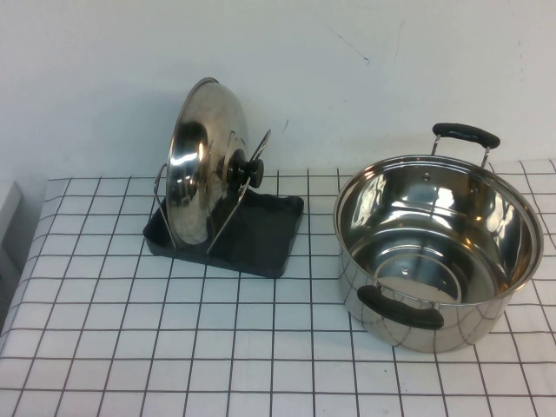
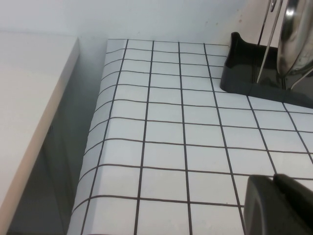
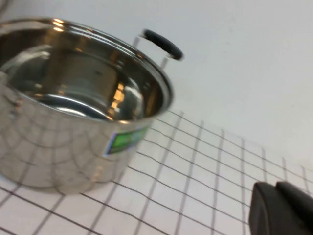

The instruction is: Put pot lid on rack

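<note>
Lid placement looks finished, judging by how things lie, so the step in hand is the arms standing clear.

Nearest the robot, neither arm shows in the high view. The left gripper (image 2: pixel 276 205) appears only as a dark corner low in its wrist view, above the checked cloth (image 1: pixel 174 347) near the table's left edge; its fingers are together. The right gripper (image 3: pixel 281 208) is likewise a dark corner in its own wrist view, near the pot (image 1: pixel 439 248), and its fingers are together too. Neither one holds anything that shows.

Farther in, the pot sits on the right, open and empty, one black handle toward the robot and one toward the wall.

Farther still, on the left, the rack (image 1: pixel 261 239) rests on the cloth well apart from the pot. The lid (image 1: pixel 204 165) stands on edge in it, tilted a little, leaning among the wire loops (image 1: pixel 252 165), its black knob (image 1: pixel 243 169) facing the pot.

Next move, as I judge it: nothing but keeping both arms away, since a nudge to the rack could tip the lid.
</note>
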You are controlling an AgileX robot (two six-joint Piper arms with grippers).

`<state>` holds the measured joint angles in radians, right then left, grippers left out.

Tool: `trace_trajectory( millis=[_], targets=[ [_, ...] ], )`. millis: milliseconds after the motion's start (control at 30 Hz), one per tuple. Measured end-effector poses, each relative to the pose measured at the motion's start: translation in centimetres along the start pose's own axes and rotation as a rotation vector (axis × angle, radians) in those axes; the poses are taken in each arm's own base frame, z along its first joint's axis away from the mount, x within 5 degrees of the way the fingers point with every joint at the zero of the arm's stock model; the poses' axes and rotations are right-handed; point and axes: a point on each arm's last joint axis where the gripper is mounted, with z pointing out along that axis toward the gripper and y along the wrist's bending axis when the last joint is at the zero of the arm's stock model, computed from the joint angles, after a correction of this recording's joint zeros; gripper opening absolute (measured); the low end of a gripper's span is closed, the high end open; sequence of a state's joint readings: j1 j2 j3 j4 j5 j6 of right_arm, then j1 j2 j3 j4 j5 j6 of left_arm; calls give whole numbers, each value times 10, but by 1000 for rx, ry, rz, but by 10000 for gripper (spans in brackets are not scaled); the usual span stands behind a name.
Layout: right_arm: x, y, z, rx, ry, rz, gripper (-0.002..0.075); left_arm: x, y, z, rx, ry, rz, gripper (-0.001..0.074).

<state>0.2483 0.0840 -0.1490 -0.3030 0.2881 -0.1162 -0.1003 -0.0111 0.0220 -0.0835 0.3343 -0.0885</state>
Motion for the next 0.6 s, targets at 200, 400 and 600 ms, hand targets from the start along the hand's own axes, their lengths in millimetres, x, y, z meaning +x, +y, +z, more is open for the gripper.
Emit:
trace_trajectory(
  millis=[200,400,600],
  targets=[
    [8,-9,0,187,83,40,-3,0,0,0,0,0,0,-1],
    [7,-11,-1,221,75,57,-3,0,0,0,0,0,0,-1],
    [9,-8,1,224,34,165,-3,0,0,0,0,0,0,-1]
  ],
)
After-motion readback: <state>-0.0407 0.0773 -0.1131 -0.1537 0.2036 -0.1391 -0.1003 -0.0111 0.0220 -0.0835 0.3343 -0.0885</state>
